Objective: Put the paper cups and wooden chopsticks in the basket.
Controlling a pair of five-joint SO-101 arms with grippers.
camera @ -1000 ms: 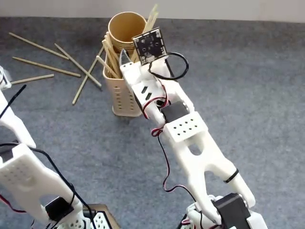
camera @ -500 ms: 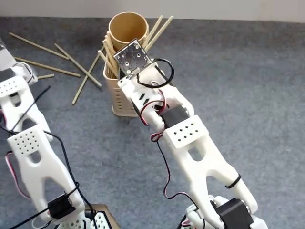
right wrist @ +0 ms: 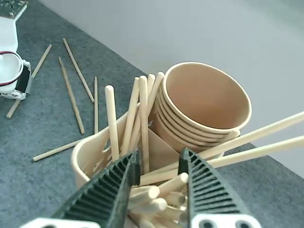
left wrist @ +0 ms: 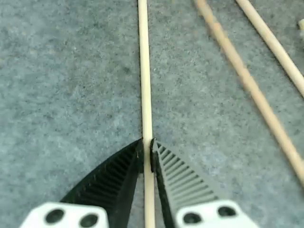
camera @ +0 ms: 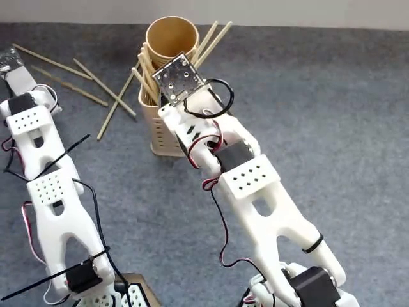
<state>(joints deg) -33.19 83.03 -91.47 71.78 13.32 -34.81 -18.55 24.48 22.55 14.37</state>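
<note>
The left gripper [left wrist: 147,141] has its two black ribbed fingers [left wrist: 118,175] drawn together on a single wooden chopstick [left wrist: 144,71], clamping it at their very tips. The stick lies flat on the grey carpet [left wrist: 61,71], runs straight out ahead of the fingertips and also passes back between the fingers. Off to one side of these fingers, well apart from them, two more loose chopsticks [left wrist: 247,80] lie slanted on the carpet.

The right gripper [right wrist: 160,164] hangs just over the cream basket [right wrist: 83,156], its fingers [right wrist: 114,185] spread apart and gripping nothing. Between and just below the tips lie the butt ends of the chopsticks in the basket [right wrist: 111,118], some standing upright just beyond one finger. Beyond the other finger, a stack of paper cups [right wrist: 204,104] sits upright in the basket, mouth up. Two long chopsticks [right wrist: 266,133] slant out past the cups from under that finger.

In the high view the basket [camera: 163,137] stands upright on the carpet, with several scattered chopsticks [camera: 105,86] lying beside it.
</note>
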